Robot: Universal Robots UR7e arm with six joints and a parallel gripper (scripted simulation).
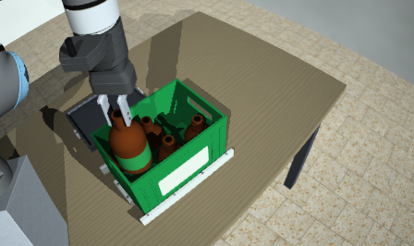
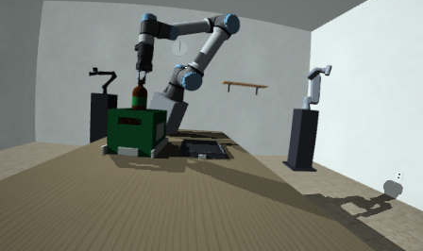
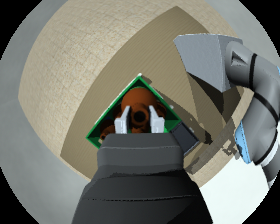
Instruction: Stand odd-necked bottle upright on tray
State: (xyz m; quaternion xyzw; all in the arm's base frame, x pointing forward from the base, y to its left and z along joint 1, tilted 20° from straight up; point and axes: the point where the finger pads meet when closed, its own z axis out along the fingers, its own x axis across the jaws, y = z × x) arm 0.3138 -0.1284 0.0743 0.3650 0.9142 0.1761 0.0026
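One brown bottle (image 1: 127, 141) (image 2: 139, 96) (image 3: 136, 96) with a green band is gripped at the neck by the tool (image 1: 115, 118) (image 2: 142, 77) (image 3: 139, 112), fingers part-open around it. Bottle upright, raised well above its neighbours, bulk above the rim of the green crate (image 1: 185, 173) (image 2: 137, 135) (image 3: 96, 123) in the exterior view. Tray (image 1: 88, 121) (image 2: 204, 148) (image 3: 185, 138) lies beside the crate on the tabletop (image 1: 259, 75) (image 2: 189, 199) (image 3: 111, 80); bottle not yet on it. Whether this neck is the odd one cannot be told.

Handling, judged: stiff, probably glass-like, smooth, so slip or swing is possible; brittle if knocked. Weight unknown, bulk hangs below the grip, so slow travel is advised. Neck below the opening is the right place to be held: narrow enough for the fingers, body likely too wide. Base should be lifted fully past the crate wall, then set down flat; loose crate could be dragged if clipped.
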